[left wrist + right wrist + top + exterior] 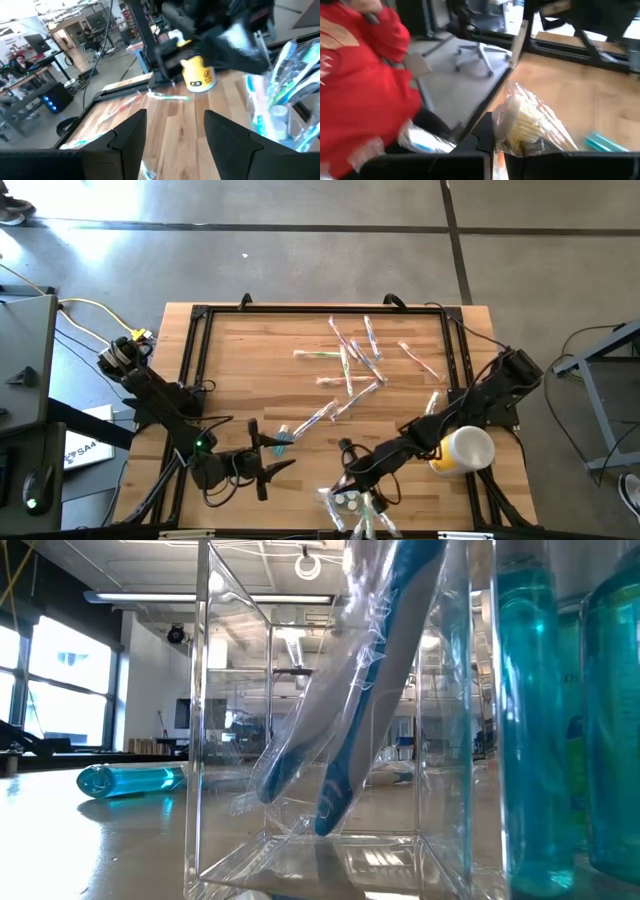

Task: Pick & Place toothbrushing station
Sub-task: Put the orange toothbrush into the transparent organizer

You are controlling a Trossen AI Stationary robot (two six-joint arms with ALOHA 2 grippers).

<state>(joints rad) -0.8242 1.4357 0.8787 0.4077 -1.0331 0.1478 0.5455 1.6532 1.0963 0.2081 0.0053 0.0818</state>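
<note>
Left gripper (272,455) near front of surface (260,360), fingers (130,135) apart, holding nothing. Wrapped toothbrushes (350,360) scattered mid-surface, some standing in clear holder (352,505) at front edge. Right gripper (347,452) just above holder, fingers closed on a wrapped toothbrush.

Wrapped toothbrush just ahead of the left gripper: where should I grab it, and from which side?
Take the wrapped toothbrush at mid-handle, straight from above. It lies flat and diagonal on the table, so turn the open left gripper to close its fingers across the narrow width, away from the loose wrapper ends.
</note>
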